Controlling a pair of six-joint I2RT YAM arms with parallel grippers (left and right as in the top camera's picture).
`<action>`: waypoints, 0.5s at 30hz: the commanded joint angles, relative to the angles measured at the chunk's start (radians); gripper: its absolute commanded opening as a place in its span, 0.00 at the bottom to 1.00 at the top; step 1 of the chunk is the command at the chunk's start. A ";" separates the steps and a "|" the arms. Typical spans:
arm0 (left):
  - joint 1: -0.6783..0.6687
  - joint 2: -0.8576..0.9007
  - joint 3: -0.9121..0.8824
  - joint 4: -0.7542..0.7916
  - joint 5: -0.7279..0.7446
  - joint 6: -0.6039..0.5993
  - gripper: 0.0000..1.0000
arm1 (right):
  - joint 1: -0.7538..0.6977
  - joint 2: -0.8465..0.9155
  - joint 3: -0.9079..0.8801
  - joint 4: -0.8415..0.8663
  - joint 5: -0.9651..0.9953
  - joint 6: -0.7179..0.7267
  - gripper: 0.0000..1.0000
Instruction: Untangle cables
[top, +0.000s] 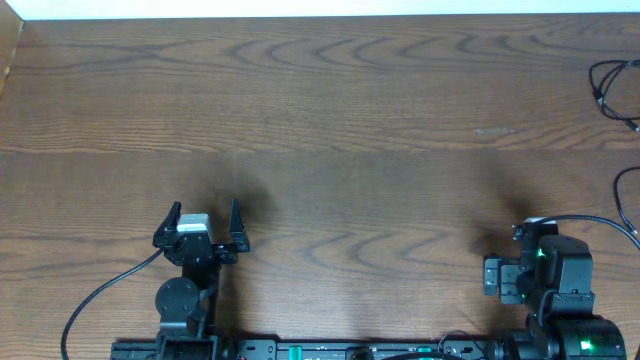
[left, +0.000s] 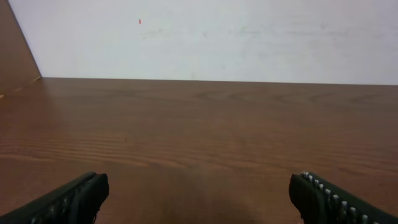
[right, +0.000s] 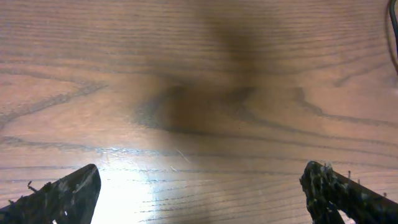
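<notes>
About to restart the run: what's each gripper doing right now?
Left gripper: open, holding nothing.
Right gripper: open, holding nothing.

Black left arm (top: 185, 295) with silver-topped end effector (top: 204, 214) and trailing black cord (top: 100, 293); black right arm (top: 562, 285) with green lights (top: 541, 252).

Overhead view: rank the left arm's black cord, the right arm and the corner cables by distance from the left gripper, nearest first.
1. left arm's black cord, lower left.
2. right arm, lower right.
3. cables, top-right corner.
</notes>
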 joint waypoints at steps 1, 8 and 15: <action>0.007 -0.005 -0.015 -0.045 -0.006 0.002 0.98 | 0.005 -0.006 0.001 -0.001 -0.003 -0.005 0.99; 0.007 -0.005 -0.015 -0.045 -0.006 0.002 0.98 | 0.005 -0.006 0.001 0.000 -0.003 -0.005 0.99; 0.007 -0.005 -0.015 -0.045 -0.005 0.002 0.98 | 0.005 -0.010 0.001 0.010 -0.019 -0.005 0.99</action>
